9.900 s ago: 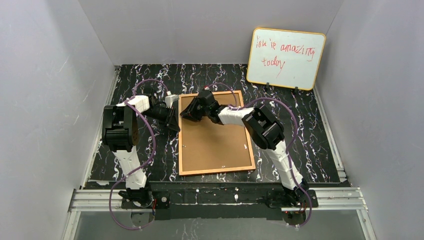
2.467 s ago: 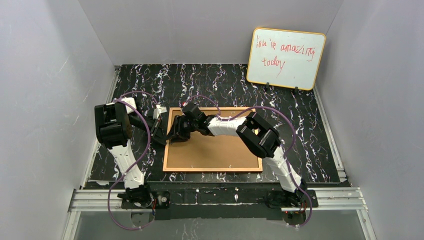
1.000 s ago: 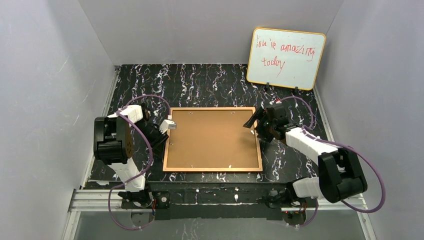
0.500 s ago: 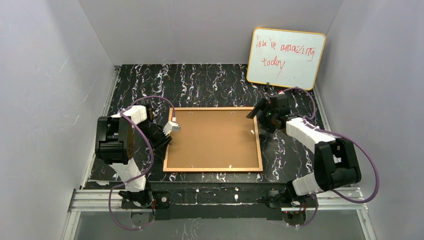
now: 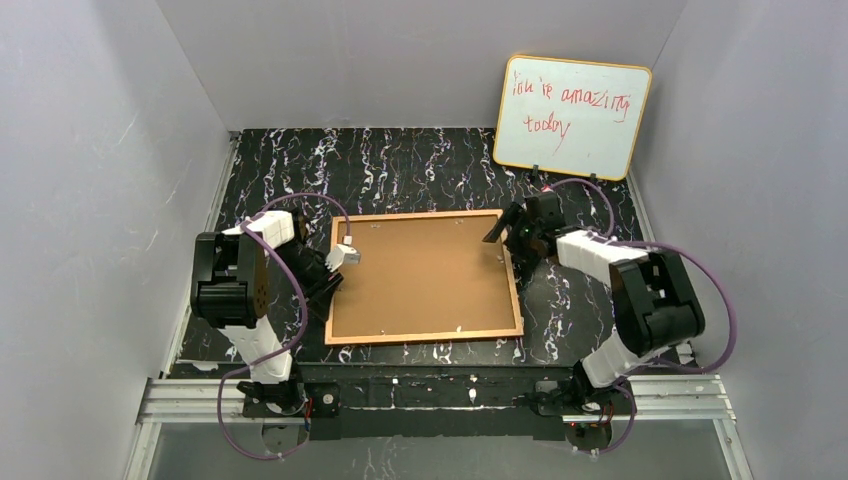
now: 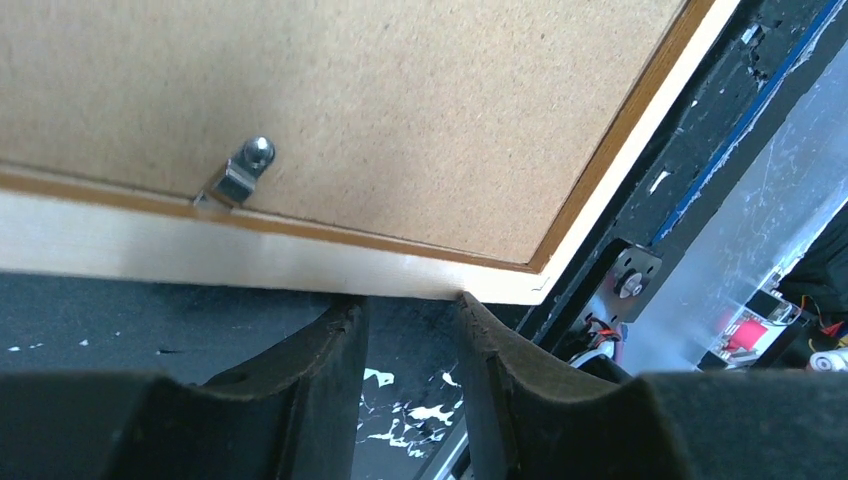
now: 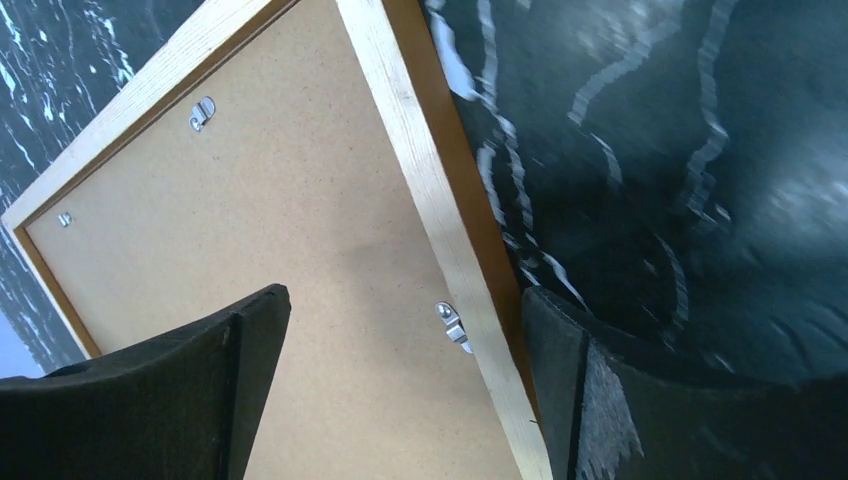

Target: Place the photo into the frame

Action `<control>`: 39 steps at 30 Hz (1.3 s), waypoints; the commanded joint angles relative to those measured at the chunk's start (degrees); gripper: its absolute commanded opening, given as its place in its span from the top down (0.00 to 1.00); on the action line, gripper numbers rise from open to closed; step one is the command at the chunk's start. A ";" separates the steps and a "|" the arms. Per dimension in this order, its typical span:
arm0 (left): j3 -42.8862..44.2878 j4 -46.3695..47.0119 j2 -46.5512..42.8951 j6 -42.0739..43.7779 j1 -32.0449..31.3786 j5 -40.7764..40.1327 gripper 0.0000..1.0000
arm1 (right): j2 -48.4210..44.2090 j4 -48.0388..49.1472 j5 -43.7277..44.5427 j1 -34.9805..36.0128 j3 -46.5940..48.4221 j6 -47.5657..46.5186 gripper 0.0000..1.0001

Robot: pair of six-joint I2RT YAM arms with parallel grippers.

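Note:
The frame [image 5: 425,275] lies back up on the black marbled table, its plain brown board showing, turned slightly askew. My left gripper [image 5: 330,283] sits low at its left edge. In the left wrist view both fingertips [image 6: 345,315] butt against the pale side of the frame [image 6: 350,100], and only table shows in the narrow gap of the left gripper [image 6: 405,300]. My right gripper [image 5: 503,235] is at the far right corner, open wide. In the right wrist view the right gripper [image 7: 405,295] straddles the right rail of the frame [image 7: 300,250]. The photo is out of view.
Small metal turn clips [image 6: 240,175] [image 7: 452,325] hold the backing board. A yellow-edged whiteboard [image 5: 570,115] with red writing leans on the back wall at the right. Grey walls close in both sides, and a metal rail [image 5: 430,395] runs along the near edge.
My right gripper has moved from the frame's left edge across to its far right corner. The frame has turned a little. The left gripper has also shifted.

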 commanded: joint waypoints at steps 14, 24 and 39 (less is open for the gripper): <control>0.66 -1.19 -0.30 -0.62 -6.94 5.30 0.64 | 47.08 -18.22 -4.68 12.03 68.32 -5.78 0.01; 15.04 -17.11 1.28 8.10 -4.33 8.20 0.40 | 30.30 -18.64 7.39 8.27 58.83 -15.34 0.01; 46.65 3.63 23.15 -17.28 14.11 -5.21 0.60 | -7.79 -7.89 -7.95 6.37 6.81 -3.85 0.01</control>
